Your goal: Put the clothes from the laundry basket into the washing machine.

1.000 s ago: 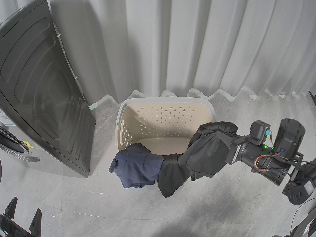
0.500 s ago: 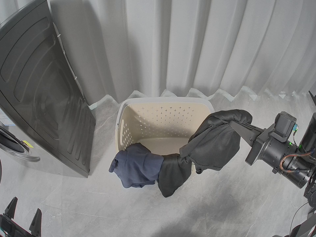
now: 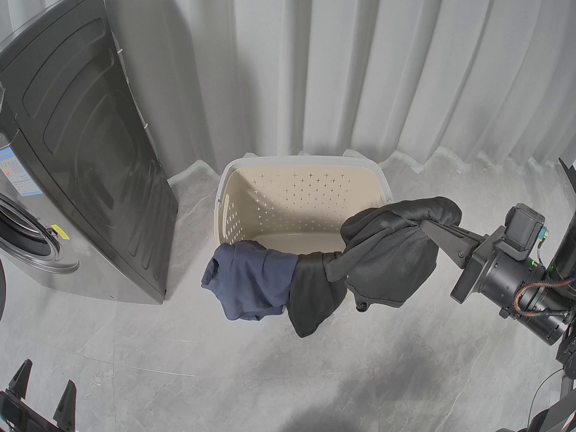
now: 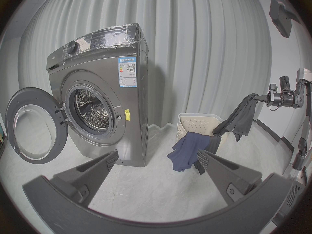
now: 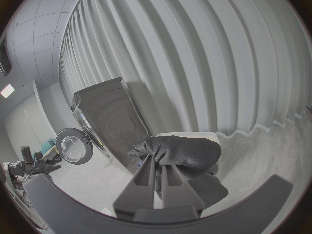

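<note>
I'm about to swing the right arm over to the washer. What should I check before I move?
1. Grip: right gripper shut on the grey garment, fabric bunched over its tips: ok.
2. Garment free of the laundry basket: its lower end hangs over the front rim: not ok.
3. Garment separate from the navy garment: they touch at the rim; whether they are snagged: cannot tell.
4. Target: washing machine door swung wide open, drum opening unobstructed: ok.
5. Other arm: left gripper open, empty, low and away from the clothes: ok.
</note>
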`<state>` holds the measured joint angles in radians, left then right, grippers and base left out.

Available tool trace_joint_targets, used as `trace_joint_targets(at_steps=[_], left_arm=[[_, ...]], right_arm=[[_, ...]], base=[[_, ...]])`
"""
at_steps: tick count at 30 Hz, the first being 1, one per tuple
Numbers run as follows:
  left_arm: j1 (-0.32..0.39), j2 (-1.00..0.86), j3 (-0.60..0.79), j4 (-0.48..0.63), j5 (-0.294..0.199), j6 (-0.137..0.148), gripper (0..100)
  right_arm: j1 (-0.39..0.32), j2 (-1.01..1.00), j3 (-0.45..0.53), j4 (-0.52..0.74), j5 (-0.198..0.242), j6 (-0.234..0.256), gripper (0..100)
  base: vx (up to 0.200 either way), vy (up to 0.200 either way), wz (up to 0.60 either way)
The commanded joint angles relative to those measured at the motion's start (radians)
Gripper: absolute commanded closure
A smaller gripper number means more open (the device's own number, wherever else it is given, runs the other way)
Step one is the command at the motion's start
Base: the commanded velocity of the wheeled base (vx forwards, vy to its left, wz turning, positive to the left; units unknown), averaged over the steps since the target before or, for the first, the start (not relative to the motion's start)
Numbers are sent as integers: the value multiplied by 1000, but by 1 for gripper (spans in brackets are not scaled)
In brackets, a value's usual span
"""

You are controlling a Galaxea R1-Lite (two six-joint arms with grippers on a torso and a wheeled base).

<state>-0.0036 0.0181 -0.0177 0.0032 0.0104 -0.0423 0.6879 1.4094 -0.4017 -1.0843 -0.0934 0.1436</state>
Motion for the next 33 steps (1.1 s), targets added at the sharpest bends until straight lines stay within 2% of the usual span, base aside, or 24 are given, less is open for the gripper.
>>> trace_joint_targets(at_steps=[1,5,33], left_arm=[[1,-12,13,0,0,-1,0],[1,-12,13,0,0,-1,0],[1,-12,13,0,0,-1,0]], right_arm=[[1,0,0,0,0,2,100],[1,-1,0,0,0,2,100],[10,8,6,-2,3,2,100]], base=[[0,0,0],[0,0,0],[0,200,0]])
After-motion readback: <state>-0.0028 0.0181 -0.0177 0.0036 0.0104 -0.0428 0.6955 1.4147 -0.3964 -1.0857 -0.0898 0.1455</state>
